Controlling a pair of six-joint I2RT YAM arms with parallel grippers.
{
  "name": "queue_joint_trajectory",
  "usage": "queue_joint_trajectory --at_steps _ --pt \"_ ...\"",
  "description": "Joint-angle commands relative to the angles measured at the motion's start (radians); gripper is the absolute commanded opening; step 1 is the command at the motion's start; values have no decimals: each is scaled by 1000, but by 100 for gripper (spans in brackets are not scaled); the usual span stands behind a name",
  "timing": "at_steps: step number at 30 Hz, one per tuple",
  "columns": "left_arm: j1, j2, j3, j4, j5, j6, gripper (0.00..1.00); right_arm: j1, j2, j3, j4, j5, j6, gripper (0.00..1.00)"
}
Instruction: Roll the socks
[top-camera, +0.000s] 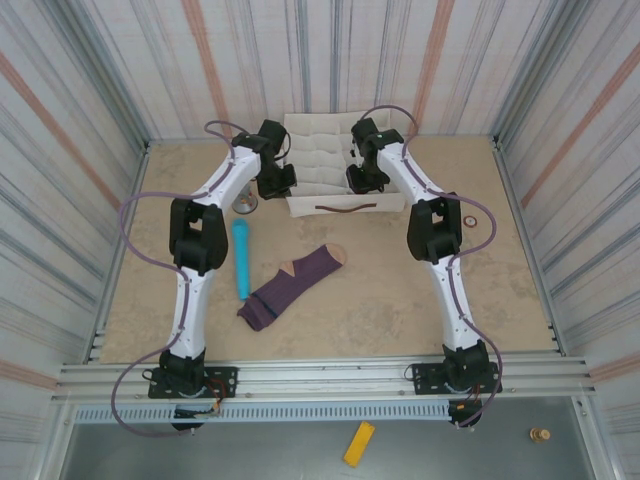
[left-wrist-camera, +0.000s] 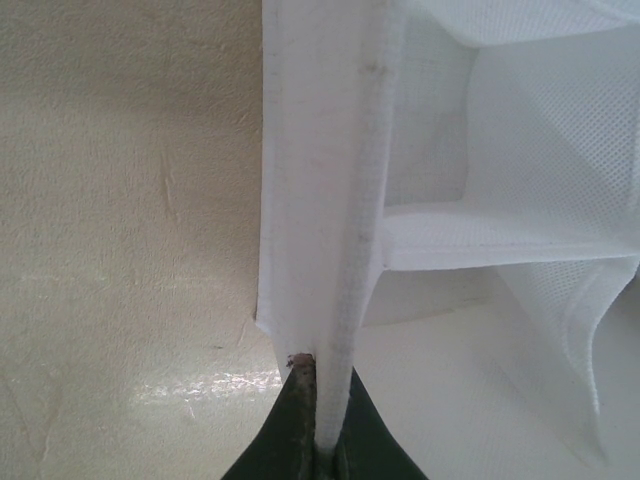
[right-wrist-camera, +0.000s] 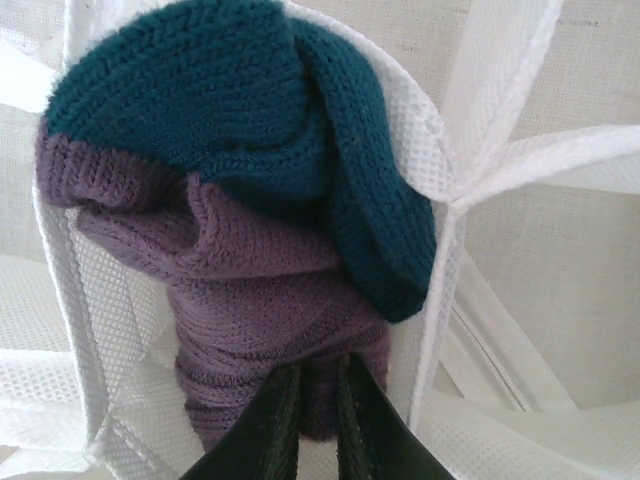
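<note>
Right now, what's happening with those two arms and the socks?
Left tool clamped on organizer wall. Right tool pinching teal-toed sock inside a mesh pocket. Second sock flat on table, blue cylinder beside it.

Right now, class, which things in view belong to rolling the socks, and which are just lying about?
Job in hand:
purple knit sock with tan toe
purple knit sock with teal toe
white mesh divider box

Lying about:
light blue cylinder
yellow block
</note>
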Motion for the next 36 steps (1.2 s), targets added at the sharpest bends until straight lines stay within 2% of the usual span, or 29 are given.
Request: queue_joint_trajectory --at_steps 1,3,4,6,9,12,14,15,16,19,23,30,36 --pt "-10 26 24 -45 1 12 0 17 -2 -24 -38 26 7 18" --pt "-10 23 25 -48 1 11 1 19 -46 -30 -10 27 6 22" --pt "-11 18 24 -50 1 10 7 21 -67 -27 1 30 6 23" --pt "-11 3 22 -52 -7 9 26 21 -119 -25 24 36 6 29" --pt "-9 -21 24 -54 -21 9 52 22 -186 -23 54 35 6 45" --pt "0 -40 40 -70 -14 15 69 21 -243 -20 58 24 5 60" --pt "2 -57 53 -86 -16 25 74 24 -273 -20 41 1 2 73" --pt "2 -70 60 -96 -15 32 82 28 -291 -24 28 -6 3 78" --pt "2 -83 61 -99 -11 36 87 33 -306 -31 18 -13 2 80" --pt "-3 -134 44 -125 14 52 91 59 -372 -96 -14 -21 2 86" --pt "-36 -227 -76 -138 20 71 92 103 -499 -296 -1 -94 45 86" --pt "-93 -447 -401 -87 33 69 89 182 -746 -794 214 -190 142 80" --pt "-128 -606 -689 19 58 38 85 246 -834 -1088 404 -209 176 74"
